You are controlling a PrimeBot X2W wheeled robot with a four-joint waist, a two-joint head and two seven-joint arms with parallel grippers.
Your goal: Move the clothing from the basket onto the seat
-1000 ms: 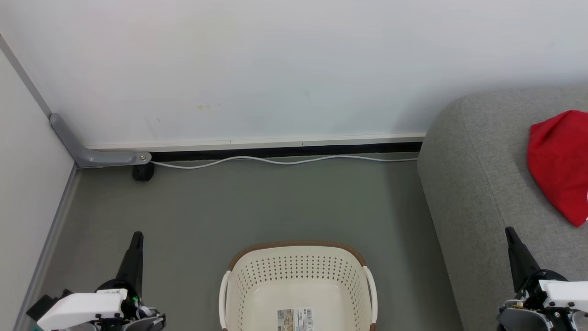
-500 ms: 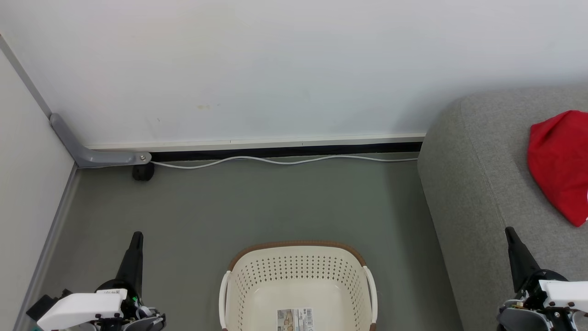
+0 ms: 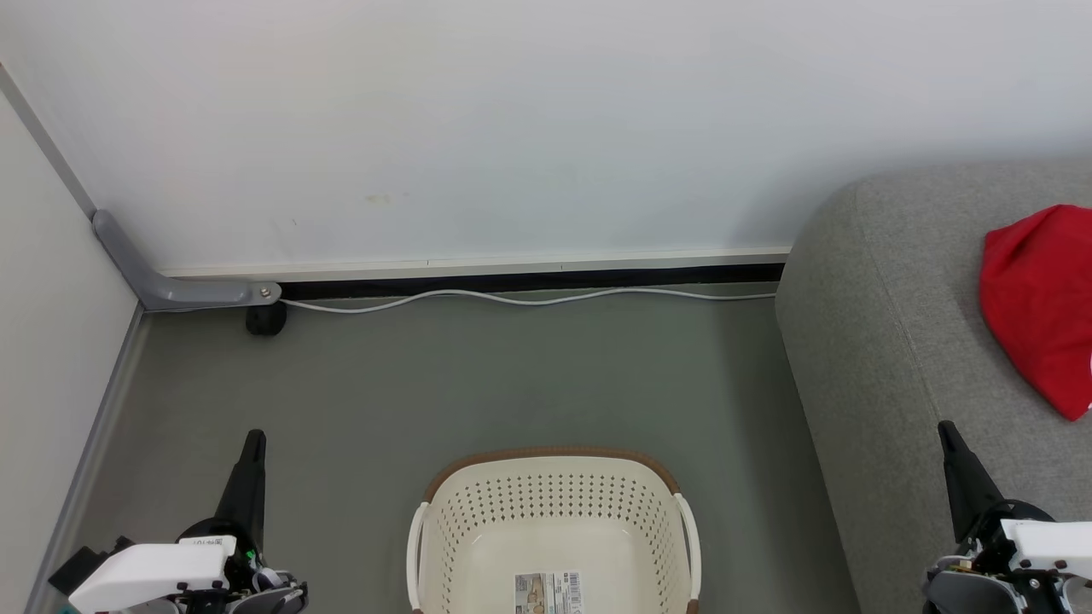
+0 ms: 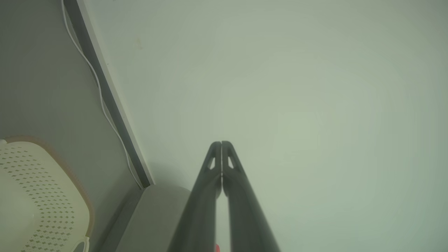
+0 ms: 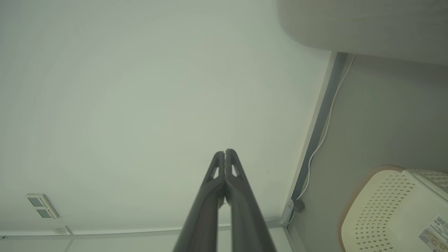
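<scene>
clothing (image 3: 1039,307): red heap lying on top of the seat, way over at the right edge of the head view. The frame cuts it off, so I honestly can't say if it's one piece or several.
seat (image 3: 887,341): big grey upholstered thing just right of the basket, its rounded end up by the wall (image 3: 512,128).
basket (image 3: 554,496): cream, full of holes, brown rim. It sits on the floor (image 3: 512,375) low centre between the two grippers, touching neither. A paper label (image 3: 548,593) lies flat on its bottom.
left gripper (image 3: 254,437): fingers pressed together with nothing in them, pointing up over the floor left of the basket.
right gripper (image 3: 945,428): same deal, pinched closed and holding nothing, seen against the seat's near side, well apart from the clothing.
cable (image 3: 529,298): white, snaking along the floor at the foot of the wall.
</scene>
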